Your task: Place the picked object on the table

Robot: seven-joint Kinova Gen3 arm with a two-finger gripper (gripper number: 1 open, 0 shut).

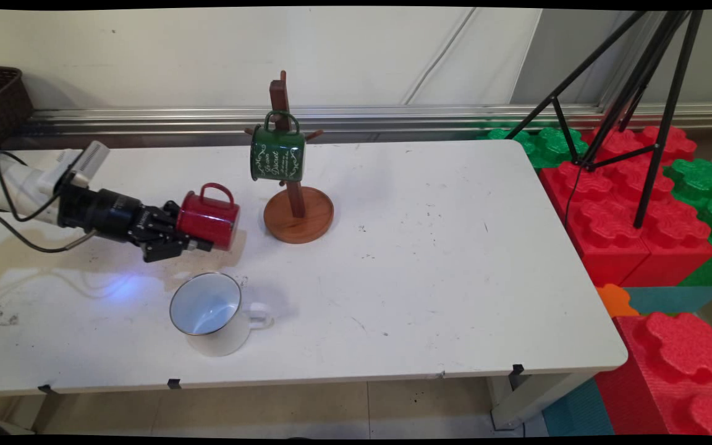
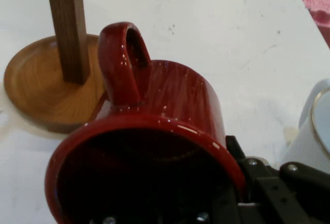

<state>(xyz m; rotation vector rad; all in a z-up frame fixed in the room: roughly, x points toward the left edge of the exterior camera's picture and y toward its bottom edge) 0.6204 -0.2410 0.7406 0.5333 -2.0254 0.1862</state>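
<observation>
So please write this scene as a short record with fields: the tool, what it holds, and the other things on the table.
tool: black two-finger tool, reaching in from the left, shut on the red mug
red mug: red mug held on its side, handle up, mouth toward the tool, near the stand's base
mug stand: wooden mug stand with round base, upright
green mug: green mug hanging on the stand by its handle
white mug: white mug standing on the table, in front of the tool
</observation>
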